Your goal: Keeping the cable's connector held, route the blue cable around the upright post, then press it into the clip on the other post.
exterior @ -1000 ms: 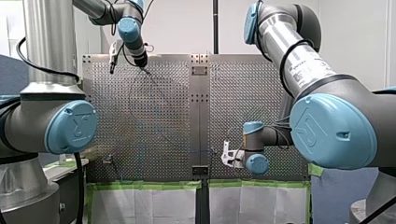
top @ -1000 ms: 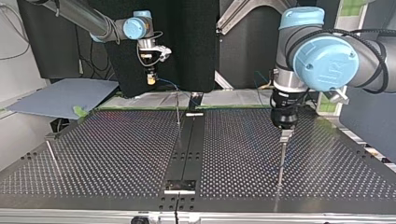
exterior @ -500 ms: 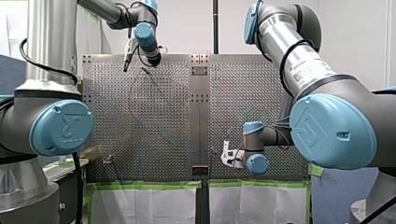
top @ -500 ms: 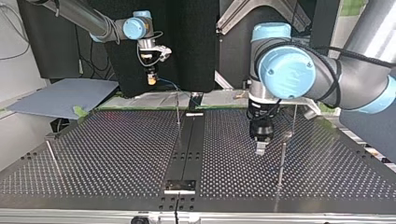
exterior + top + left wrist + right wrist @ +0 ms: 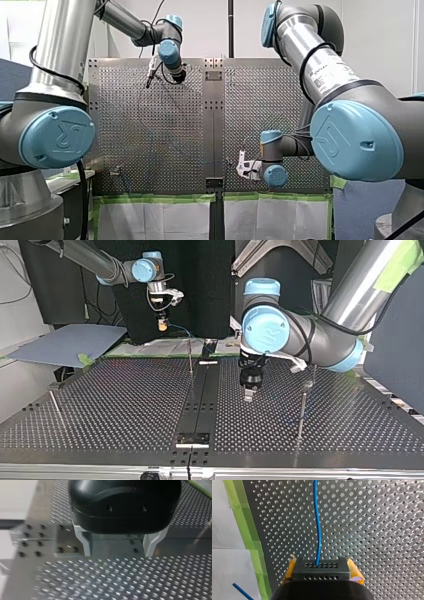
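left pincer [image 5: 248, 396] now nearer the centre strip [image 5: 205, 400], vertical, open; right pincer [image 5: 322, 573] tight around connector [image 5: 321, 568]

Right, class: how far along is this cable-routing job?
Done: my right claw grips the connector, the blue cable running ahead of it. In hand: my left claw, open and empty, hovers over the perforated table. Left, it seems: routing the cable round the upright post and pressing it into the clip.
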